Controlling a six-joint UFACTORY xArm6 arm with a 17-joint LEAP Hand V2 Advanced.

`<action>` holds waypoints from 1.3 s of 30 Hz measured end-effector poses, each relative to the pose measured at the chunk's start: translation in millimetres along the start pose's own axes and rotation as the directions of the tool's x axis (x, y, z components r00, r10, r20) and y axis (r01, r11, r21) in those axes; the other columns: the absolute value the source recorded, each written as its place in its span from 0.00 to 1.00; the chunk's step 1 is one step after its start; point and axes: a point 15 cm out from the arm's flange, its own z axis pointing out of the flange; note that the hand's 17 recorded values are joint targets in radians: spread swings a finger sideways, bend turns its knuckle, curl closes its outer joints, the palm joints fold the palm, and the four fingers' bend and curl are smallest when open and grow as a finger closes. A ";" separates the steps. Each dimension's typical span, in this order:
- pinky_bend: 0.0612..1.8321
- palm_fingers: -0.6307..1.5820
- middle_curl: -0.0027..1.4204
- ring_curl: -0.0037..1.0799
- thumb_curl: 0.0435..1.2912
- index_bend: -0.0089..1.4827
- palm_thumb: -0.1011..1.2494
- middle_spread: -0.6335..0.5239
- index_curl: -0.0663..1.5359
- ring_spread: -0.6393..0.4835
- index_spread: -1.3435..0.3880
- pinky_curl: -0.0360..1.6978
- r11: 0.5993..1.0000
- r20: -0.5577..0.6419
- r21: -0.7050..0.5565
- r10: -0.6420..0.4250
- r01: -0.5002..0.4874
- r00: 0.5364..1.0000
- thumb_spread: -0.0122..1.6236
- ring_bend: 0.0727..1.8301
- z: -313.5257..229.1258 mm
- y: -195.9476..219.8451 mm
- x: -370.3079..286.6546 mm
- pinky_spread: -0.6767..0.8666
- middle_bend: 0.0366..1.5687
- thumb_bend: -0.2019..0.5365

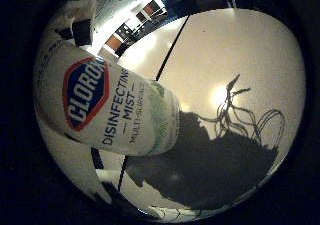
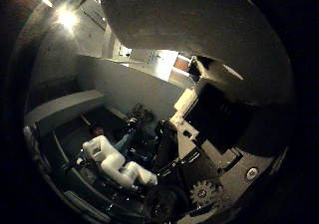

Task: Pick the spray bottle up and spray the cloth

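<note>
Filling much of the little-finger-side view, the spray bottle [image 1: 107, 107] is sitting very close to the palm, its white body with the blue and red label running from about ten o'clock toward four o'clock across the picture. It is hanging above the pale worktop [image 1: 235, 50], its base end pointing toward the surface and not touching it, and a large dark shadow [image 1: 215, 160] is lying on the worktop beneath it. A thin dark seam [image 1: 172, 47] is running across the worktop behind the bottle. In the thumb-side view, parts of the robot hand [image 2: 214, 134] are showing as black and white blocks with a gear, and a white finger [image 2: 117, 164] is curling at about seven o'clock. Whether the fingers are closing round the bottle I cannot tell. A strip of the cloth is showing at the bottom edge of the little-finger-side view.
</note>
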 end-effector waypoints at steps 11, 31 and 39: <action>0.46 0.44 0.36 0.45 0.44 0.32 0.68 0.43 0.39 0.40 0.56 0.45 0.999 -0.033 -0.037 -0.028 0.027 0.999 0.59 0.67 -4.8 4.1 1.7 0.30 0.54 0.24; 0.29 0.35 0.32 0.36 0.30 0.24 0.58 0.50 0.33 0.54 0.62 0.38 0.994 -0.255 -0.093 -0.077 0.055 0.964 0.64 0.41 -62.7 -4.9 18.3 0.66 0.37 0.24; 0.25 0.37 0.30 0.33 0.28 0.18 0.57 0.52 0.31 0.57 0.63 0.35 0.995 -0.323 -0.066 -0.094 0.077 0.942 0.64 0.36 -100.1 -20.9 7.8 0.67 0.30 0.24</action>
